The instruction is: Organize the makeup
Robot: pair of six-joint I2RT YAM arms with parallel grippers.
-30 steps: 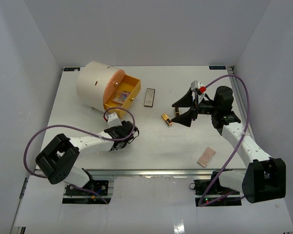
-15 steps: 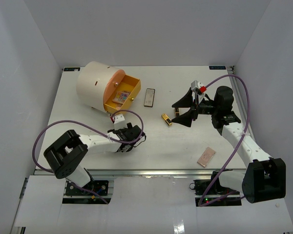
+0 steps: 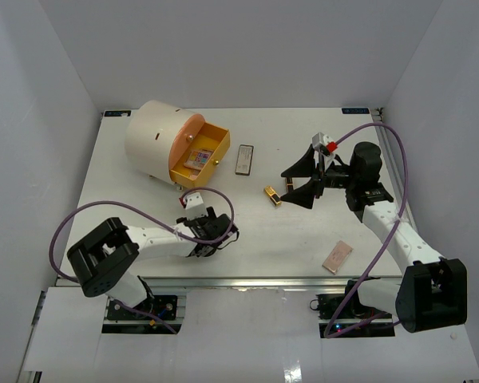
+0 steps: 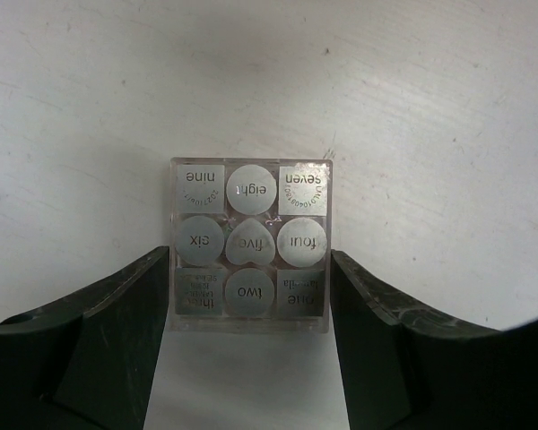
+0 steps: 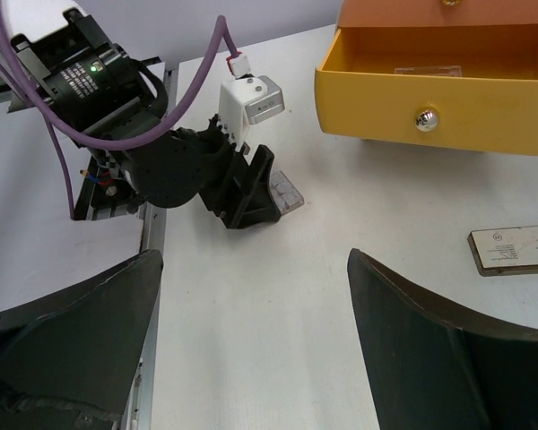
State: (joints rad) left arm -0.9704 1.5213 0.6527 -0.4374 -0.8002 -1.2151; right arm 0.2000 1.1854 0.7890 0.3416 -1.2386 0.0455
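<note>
My left gripper (image 3: pixel 221 234) is low on the table near the front, with its jaws against both sides of a clear square palette of grey pans (image 4: pixel 249 242). This palette also shows in the right wrist view (image 5: pixel 289 191), lying flat in front of the left gripper (image 5: pixel 251 193). My right gripper (image 3: pixel 303 185) is open and empty above the table, just right of a gold-and-black lipstick tube (image 3: pixel 272 195). A grey flat palette (image 3: pixel 244 159) lies right of the open drawer. A pinkish palette (image 3: pixel 337 257) lies near the front right. A multicolour palette (image 3: pixel 195 159) is in the drawer. No sponges are in view.
The big cream cylinder (image 3: pixel 156 140) stands at the back left with its orange-yellow drawer (image 3: pixel 215 152) pulled open towards the middle. The drawer (image 5: pixel 435 90) and the grey palette (image 5: pixel 516 249) also show in the right wrist view. White walls enclose the table.
My left gripper has moved towards the table's front edge and a little to the right. The right arm has not moved.
</note>
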